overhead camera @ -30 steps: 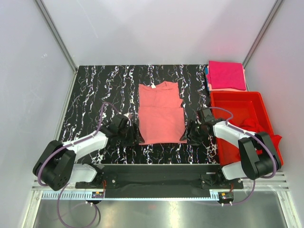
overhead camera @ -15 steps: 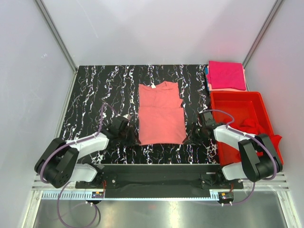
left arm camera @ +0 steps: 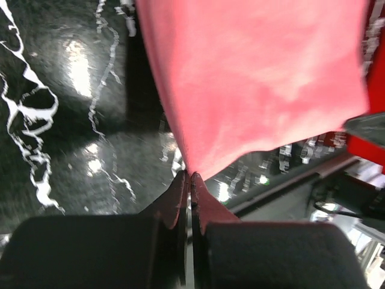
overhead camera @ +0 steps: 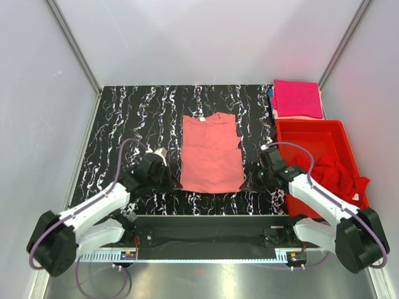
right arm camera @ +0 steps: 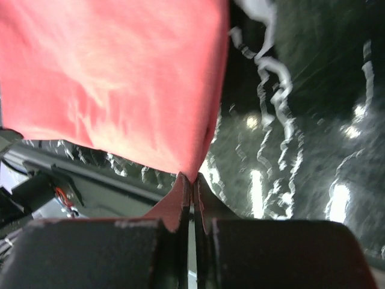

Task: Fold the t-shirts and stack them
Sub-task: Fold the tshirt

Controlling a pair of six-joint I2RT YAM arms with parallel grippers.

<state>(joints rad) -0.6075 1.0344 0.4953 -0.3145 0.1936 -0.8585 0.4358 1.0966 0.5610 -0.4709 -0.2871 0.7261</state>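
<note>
Salmon-pink t-shirt (overhead camera: 211, 152): mid-table, collar towards the far side, sides folded in to a narrow panel; near hem raised off the surface at both corners, a shadow beneath it in the wrist views.
Left gripper (left arm camera: 190, 178): at the near left corner of the hem, jaws clenched on the cloth, fingers pressed together with the fabric fanning up from the pinch.
Right gripper (right arm camera: 193, 179): at the near right corner of the same hem, jaws likewise clamped on a point of cloth.
Table (overhead camera: 124, 118): black with white marbling, bare on the left half and beyond the collar.
Red bin (overhead camera: 312, 128): just right of the held shirt, close beside the right arm, whose forearm crosses its near left corner.
Red t-shirt (overhead camera: 333, 174): crumpled in the bin's near half, spilling over the right rim.
Magenta-pink t-shirt (overhead camera: 298, 98): folded, at the far right corner behind the bin, on top of a paler layer; well apart from both grippers.
Cables: a loop arching over each forearm, close to the hem corners but not touching the cloth.
</note>
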